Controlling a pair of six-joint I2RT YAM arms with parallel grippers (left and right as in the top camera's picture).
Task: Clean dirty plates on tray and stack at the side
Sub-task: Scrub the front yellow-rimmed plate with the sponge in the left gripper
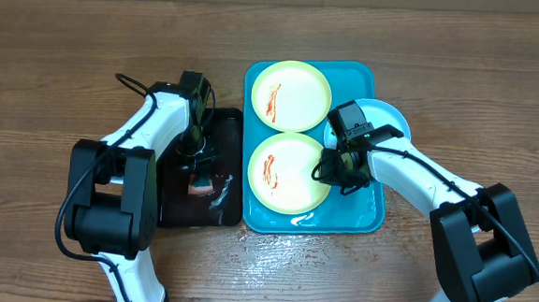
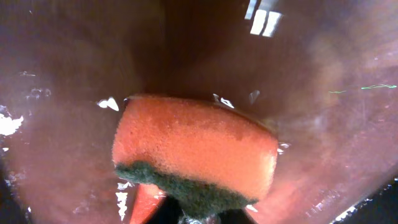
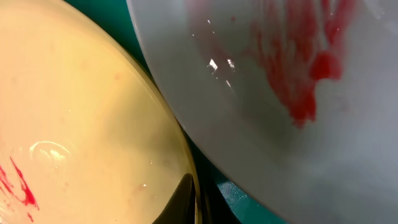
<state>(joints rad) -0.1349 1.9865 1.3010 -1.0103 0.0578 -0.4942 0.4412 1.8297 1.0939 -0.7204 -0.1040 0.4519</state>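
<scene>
The turquoise tray (image 1: 359,213) holds two pale yellow-green plates with red sauce smears, one at the far end (image 1: 292,94) and one nearer (image 1: 290,171). A light blue plate (image 1: 389,116) lies over the tray's right rim. My right gripper (image 1: 337,166) is at the near yellow-green plate's right rim, its fingers closed on that rim (image 3: 196,202). The right wrist view shows that plate (image 3: 81,112), the sauce-smeared blue plate (image 3: 280,93) and a strip of tray (image 3: 233,196). My left gripper (image 1: 197,161) is shut on an orange and green sponge (image 2: 193,149).
A smaller black tray (image 1: 177,211) lies left of the turquoise tray, wet with bits of foam (image 2: 62,74). The left arm hangs over it. Brown wooden table (image 1: 49,81) lies all around, with wet patches in front of the trays.
</scene>
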